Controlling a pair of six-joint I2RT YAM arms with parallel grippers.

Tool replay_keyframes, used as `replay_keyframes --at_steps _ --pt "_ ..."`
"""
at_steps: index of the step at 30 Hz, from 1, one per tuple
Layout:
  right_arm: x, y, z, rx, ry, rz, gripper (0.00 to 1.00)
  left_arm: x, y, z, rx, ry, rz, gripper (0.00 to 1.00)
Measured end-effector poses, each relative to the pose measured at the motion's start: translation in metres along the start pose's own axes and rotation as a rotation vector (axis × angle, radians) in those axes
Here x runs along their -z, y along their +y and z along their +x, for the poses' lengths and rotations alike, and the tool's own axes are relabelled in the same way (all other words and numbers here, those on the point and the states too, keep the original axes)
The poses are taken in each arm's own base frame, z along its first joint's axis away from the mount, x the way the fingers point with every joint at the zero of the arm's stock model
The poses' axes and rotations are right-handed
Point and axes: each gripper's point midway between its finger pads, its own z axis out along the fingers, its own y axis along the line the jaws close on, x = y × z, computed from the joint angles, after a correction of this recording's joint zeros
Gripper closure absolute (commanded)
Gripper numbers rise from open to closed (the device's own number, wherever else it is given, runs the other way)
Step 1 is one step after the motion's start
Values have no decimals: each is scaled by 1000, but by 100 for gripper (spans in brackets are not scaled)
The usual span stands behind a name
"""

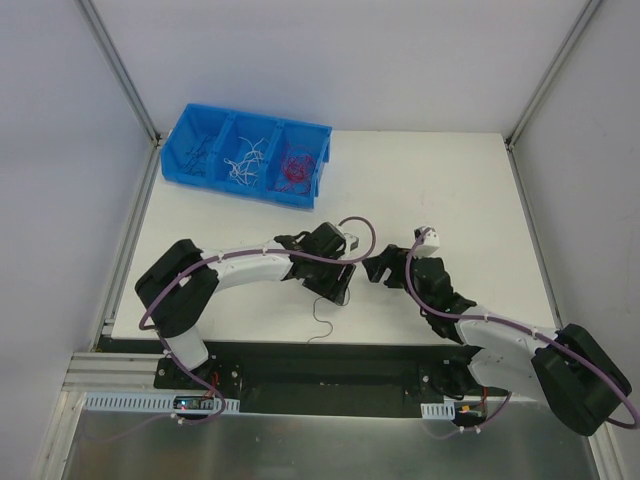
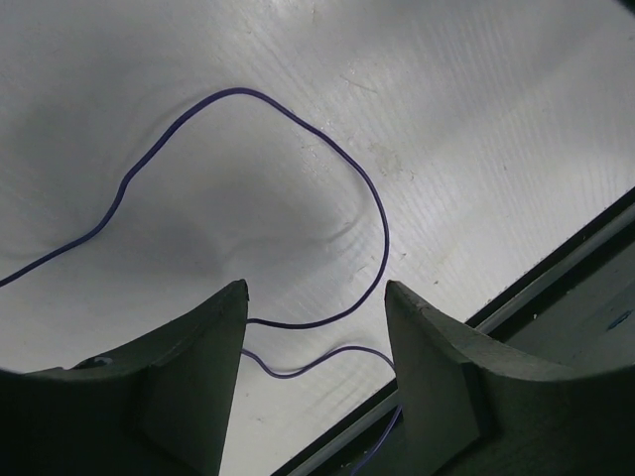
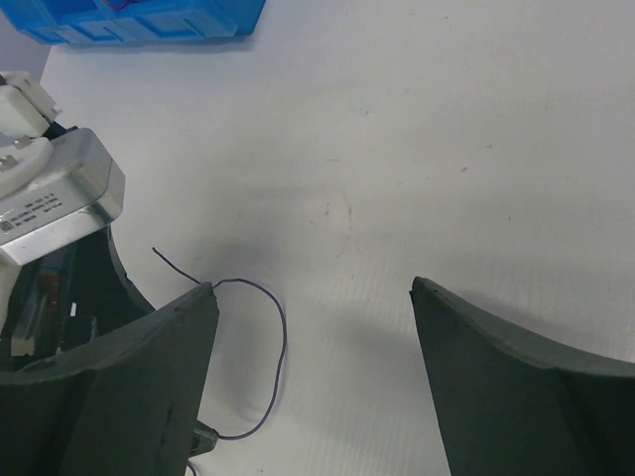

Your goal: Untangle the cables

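One thin dark purple cable (image 2: 238, 92) lies in loops on the white table near its front edge. It shows small in the top view as a thin dark line. My left gripper (image 2: 316, 297) hangs low over it, its jaws apart, and two strands of the cable cross the gap between them. My right gripper (image 3: 314, 288) is open just to the right with only bare table between its fingers. A loop of the cable (image 3: 284, 337) curves past its left finger. More cables lie sorted in the blue bin (image 1: 322, 160): dark, white and red.
The blue bin (image 3: 149, 20) stands at the table's back left. The table's front edge (image 2: 556, 268) and a dark rail run close to the left gripper. The left wrist's silver camera block (image 3: 60, 193) is close to my right gripper's left side.
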Motion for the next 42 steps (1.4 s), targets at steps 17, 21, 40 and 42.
replay_keyframes --at_steps 17,21,40,42 --pt "0 -2 0 -31 2 -12 18 3 -1 9 42 -21 18 77" --pt "0 -1 0 -33 -1 -18 18 16 -7 1 23 -71 40 43" --pt "16 -13 -1 -62 -63 -19 18 4 -25 18 -320 62 201 40" --pt "21 -17 -5 -71 -97 -14 18 -3 -20 25 -338 94 181 45"
